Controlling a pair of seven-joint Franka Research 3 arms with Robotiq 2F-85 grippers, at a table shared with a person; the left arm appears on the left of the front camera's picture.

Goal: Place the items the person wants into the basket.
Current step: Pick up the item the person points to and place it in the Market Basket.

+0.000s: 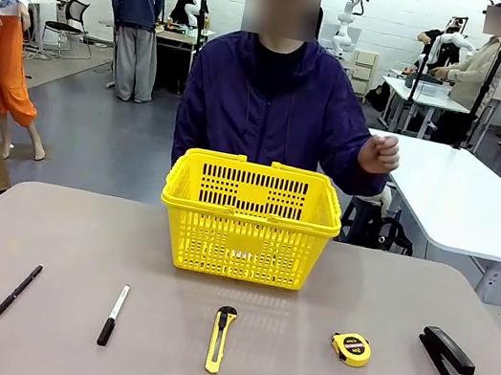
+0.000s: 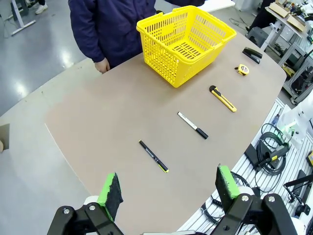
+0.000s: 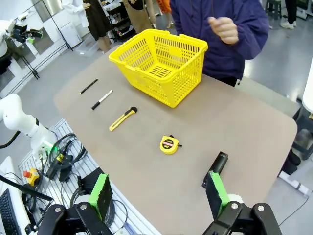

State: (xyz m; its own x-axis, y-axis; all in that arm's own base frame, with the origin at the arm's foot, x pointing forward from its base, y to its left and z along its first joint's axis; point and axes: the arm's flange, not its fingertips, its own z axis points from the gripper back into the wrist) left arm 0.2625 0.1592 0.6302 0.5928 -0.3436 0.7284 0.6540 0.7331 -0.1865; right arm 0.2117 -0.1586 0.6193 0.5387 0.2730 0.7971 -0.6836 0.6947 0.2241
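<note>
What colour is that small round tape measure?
The small round tape measure is yellow and black; front view best.

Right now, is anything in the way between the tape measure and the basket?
Nothing visible. Bare table lies between the tape measure and the basket. The knife lies to one side, the stapler to the other, both off that path.

The pen (image 1: pixel 17 291) and marker (image 1: pixel 113 315) lie left, the tape measure (image 1: pixel 351 348) right, before the upright yellow basket (image 1: pixel 245 245); the person (image 1: pixel 275 104) stands behind it.

Robotics lab: white work tables (image 1: pixel 462 201), cable bundles (image 3: pixel 63 149), emergency-stop button (image 3: pixel 28 174), keyboard (image 3: pixel 7 213) by bench
</note>
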